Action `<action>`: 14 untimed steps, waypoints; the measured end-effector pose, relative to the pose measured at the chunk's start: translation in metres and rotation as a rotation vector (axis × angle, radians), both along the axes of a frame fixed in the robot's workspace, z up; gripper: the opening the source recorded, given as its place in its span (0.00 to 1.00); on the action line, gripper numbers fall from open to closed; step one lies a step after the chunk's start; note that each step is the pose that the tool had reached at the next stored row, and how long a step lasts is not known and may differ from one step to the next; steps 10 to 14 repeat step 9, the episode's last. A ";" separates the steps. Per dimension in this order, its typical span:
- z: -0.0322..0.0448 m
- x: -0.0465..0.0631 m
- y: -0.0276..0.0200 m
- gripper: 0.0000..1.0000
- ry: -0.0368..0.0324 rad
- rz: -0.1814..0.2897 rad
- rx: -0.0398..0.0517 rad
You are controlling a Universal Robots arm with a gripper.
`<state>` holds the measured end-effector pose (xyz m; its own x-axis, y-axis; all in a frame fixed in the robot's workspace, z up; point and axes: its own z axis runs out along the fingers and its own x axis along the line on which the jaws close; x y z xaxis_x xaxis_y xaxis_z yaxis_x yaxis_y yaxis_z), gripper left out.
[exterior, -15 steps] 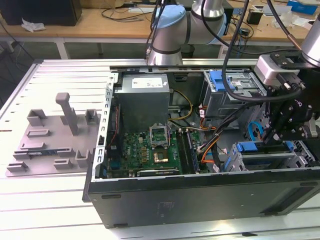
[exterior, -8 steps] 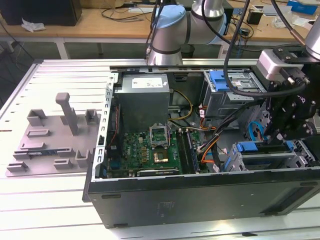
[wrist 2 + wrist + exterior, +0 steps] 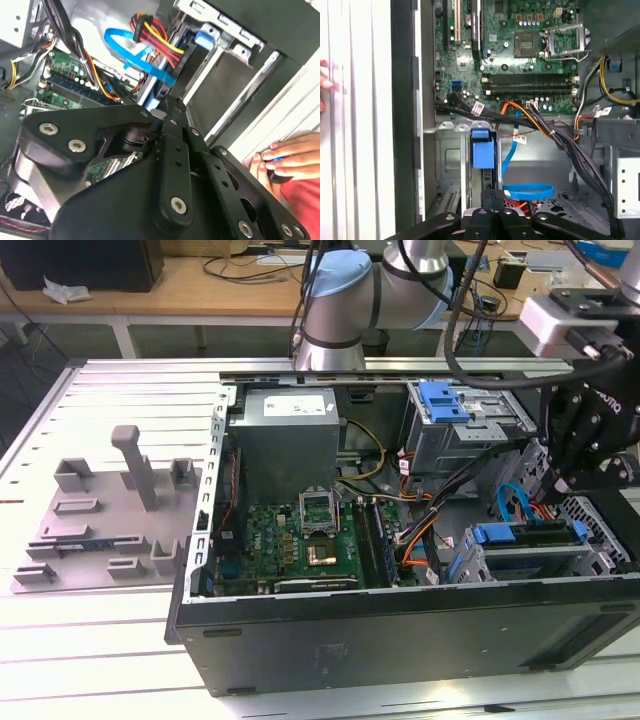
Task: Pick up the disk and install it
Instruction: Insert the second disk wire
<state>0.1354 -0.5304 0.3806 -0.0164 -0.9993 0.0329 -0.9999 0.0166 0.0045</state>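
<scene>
Because the disk (image 3: pixel 530 536) is sitting edge-up in the drive cage at the exterior view's lower right, the gripper (image 3: pixel 566 483) is hanging just above it; its claw is gripping nothing.

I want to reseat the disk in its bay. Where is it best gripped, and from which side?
Probably by the blue tab on the exposed edge of the disk, coming straight in through the open side of the case. The disk seems to stand on edge in the metal cage, whose walls cover its flat faces, and a blue cable runs close beside it.
</scene>
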 end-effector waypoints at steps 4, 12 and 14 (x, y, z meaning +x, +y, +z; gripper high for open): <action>0.0002 -0.007 0.0000 0.11 -0.0006 0.002 -0.0019; 0.0002 -0.007 0.0000 0.11 -0.0005 0.002 -0.0019; 0.0002 -0.007 0.0000 0.11 -0.0005 0.002 -0.0019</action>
